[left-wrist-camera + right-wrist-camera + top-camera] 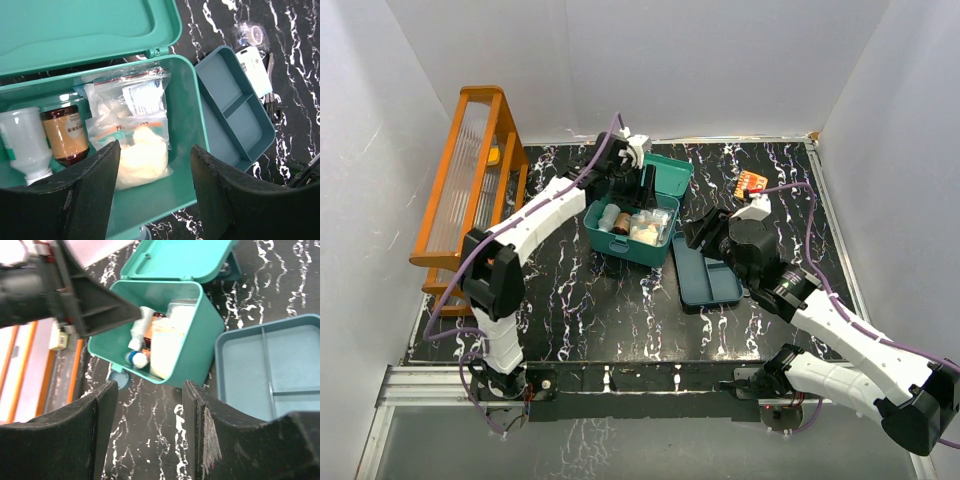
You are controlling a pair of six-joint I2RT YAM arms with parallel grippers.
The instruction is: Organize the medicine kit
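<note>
From above, the medicine kit (632, 252) stands open in the middle of the black marbled bench (590, 310), its lid (668, 172) thrown back toward the far wall. My left gripper (646, 186) hangs over the kit's far side. My right gripper (705, 232) sits just to its right, above the tray insert (710, 282), which lies on the bench beside the kit. An orange rack (470, 180) stands at the far left.

On my left wrist camera, my left gripper (155, 160) is released, fingers apart with nothing between them, above the medicine kit (182, 100). Inside it, a white bottle (22, 137) and a brown bottle (65, 135) lie at one end, with clear bags (135, 115) packed next to them. The tray insert (235, 115) lies alongside. A roll of tape (252, 35) and a pale packet (255, 70) lie at its far edge.

On my right wrist camera, my right gripper (150, 405) is spread as well, grasping nothing, above bare bench by the medicine kit (200, 340). The tray insert (260, 375) lies to one side, and my left gripper (85, 305) reaches in over the kit's rim.
</note>
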